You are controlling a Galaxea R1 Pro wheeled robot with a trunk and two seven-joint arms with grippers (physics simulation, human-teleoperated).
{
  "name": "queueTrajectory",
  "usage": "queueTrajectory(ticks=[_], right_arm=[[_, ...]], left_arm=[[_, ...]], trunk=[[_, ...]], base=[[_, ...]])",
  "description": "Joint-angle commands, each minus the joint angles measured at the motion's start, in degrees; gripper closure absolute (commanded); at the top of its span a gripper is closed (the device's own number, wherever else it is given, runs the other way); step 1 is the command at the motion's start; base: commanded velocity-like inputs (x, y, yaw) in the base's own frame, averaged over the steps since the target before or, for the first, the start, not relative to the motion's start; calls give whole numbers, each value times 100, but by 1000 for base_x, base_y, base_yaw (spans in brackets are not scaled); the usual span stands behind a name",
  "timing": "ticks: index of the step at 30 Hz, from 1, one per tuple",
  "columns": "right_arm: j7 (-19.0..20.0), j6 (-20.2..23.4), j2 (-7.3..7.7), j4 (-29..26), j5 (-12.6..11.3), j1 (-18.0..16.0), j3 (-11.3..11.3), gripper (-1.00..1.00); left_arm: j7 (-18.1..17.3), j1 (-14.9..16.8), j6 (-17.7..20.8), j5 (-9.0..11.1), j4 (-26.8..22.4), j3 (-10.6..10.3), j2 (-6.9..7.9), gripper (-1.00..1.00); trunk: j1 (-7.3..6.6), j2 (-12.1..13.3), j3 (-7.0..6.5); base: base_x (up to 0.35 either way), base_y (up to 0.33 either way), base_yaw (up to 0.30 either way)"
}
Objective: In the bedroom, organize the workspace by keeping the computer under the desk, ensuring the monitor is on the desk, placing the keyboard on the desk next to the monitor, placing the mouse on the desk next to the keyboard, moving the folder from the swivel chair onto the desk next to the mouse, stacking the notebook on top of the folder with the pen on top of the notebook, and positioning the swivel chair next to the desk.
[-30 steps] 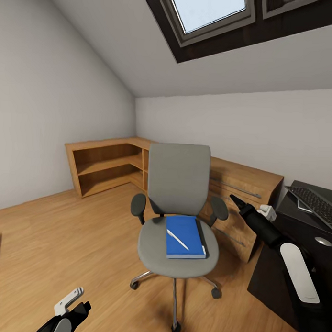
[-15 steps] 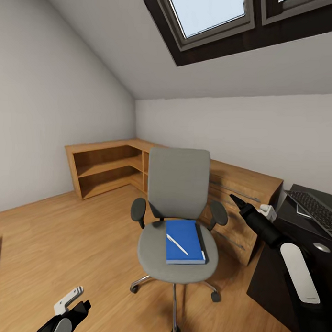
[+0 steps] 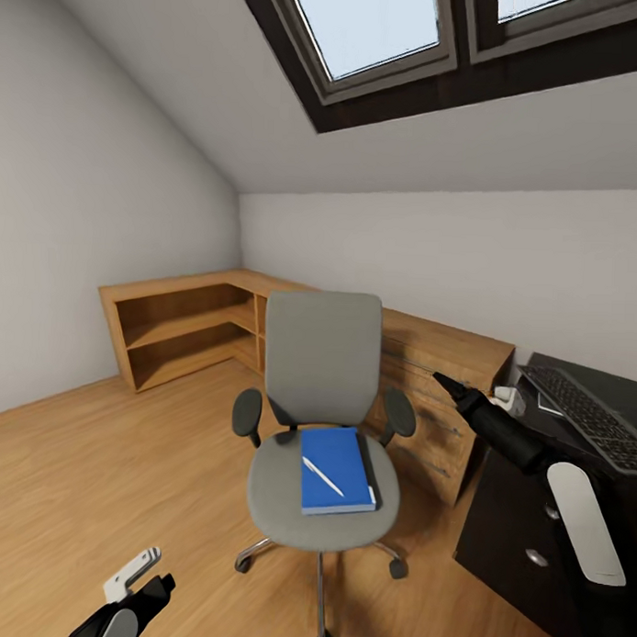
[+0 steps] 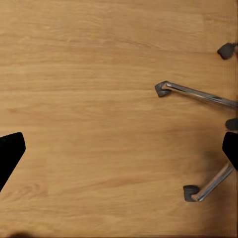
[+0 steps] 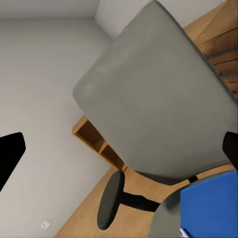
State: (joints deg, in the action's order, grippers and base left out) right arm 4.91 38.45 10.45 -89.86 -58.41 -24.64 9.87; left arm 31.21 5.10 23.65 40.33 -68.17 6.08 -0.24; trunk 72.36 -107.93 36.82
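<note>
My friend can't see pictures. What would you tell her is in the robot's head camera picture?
A grey swivel chair stands on a wood floor with a blue folder on its seat and a thin pen on top. A black desk with a keyboard is at the right, wooden shelves behind, and a skylight above.

no readable text, no labels, no brand marks, no numbers anywhere

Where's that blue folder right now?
In the head view, the blue folder lies flat on the swivel chair seat, mid-picture, with a pen on top, left of the desk.
</note>
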Motion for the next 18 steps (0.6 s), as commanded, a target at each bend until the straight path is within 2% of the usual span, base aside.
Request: queueTrajectory(ticks=[1, 14, 17, 18], right_arm=[[26, 61, -1, -12, 14, -6, 8, -100], [35, 171, 1, -230, 50, 28, -53, -100], [36, 176, 1, -241, 111, 37, -68, -100], [38, 173, -1, -249, 237, 42, -82, -100]], left_arm=[[31, 3, 18, 51, -12, 8, -3, -100], [29, 0, 17, 54, -12, 7, -3, -100], [29, 1, 16, 54, -12, 7, -3, -100], [30, 0, 16, 54, -12, 7, -3, -100]], trunk=[[-23, 38, -12], [-309, 560, -266], [-375, 680, -327], [-397, 720, -348]], base=[[0, 0, -278], [0, 0, -290], [0, 0, -294], [0, 0, -294]])
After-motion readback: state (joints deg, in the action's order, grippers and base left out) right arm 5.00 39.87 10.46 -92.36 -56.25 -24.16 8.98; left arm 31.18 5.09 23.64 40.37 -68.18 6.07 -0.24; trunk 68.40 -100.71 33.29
